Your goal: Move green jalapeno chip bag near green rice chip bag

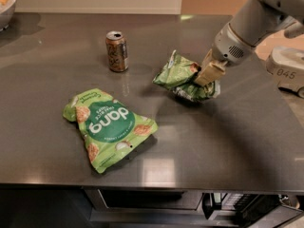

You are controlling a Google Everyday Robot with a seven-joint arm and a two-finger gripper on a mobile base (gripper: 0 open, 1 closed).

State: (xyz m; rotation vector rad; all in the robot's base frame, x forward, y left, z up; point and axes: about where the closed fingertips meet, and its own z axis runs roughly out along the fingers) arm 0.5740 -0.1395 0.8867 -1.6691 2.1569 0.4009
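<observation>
Claw (209,73) grips jalapeno bag (176,74); long axis left-right.

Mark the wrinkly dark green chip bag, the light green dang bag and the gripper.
Dark green wrinkly jalapeno chip bag (176,74): camera view, its upper left panel.
Light green dang rice chip bag (108,122): camera view, the dark green circle.
Gripper (205,77): camera view, jaws shut on the dark bag's right end.

Kitchen-like break area: a dark countertop (247,146) with a built-in appliance (147,201) beneath, a bowl (5,6) at the far left corner, a soda can (117,51) and the green rice chip bag (107,127). The gripper (209,73), right of centre, pinches the green jalapeno chip bag (176,74).
</observation>
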